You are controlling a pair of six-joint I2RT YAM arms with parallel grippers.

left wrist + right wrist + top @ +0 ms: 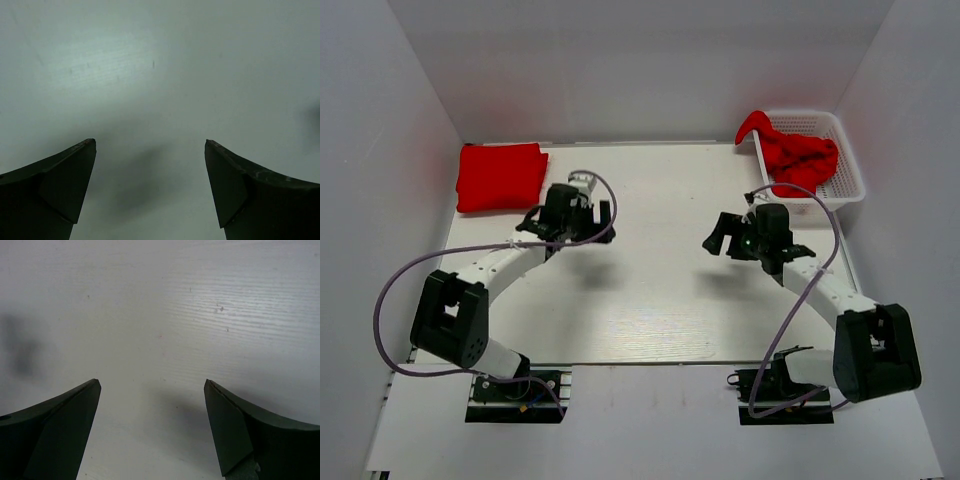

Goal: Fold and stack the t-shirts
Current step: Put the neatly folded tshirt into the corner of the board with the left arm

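A folded red t-shirt (500,176) lies flat at the table's far left. More red t-shirts (798,158) lie crumpled in a white basket (852,170) at the far right, one part hanging over its left rim. My left gripper (597,213) is open and empty, above bare table just right of the folded shirt. In the left wrist view the left gripper (150,143) shows only white table between its fingers. My right gripper (717,236) is open and empty, in front of the basket. The right wrist view shows the right gripper (152,382) over bare table.
White walls close the table on the left, back and right. The arm bases and their purple cables (382,300) sit at the near edge. The white table (650,290) lies between the arms.
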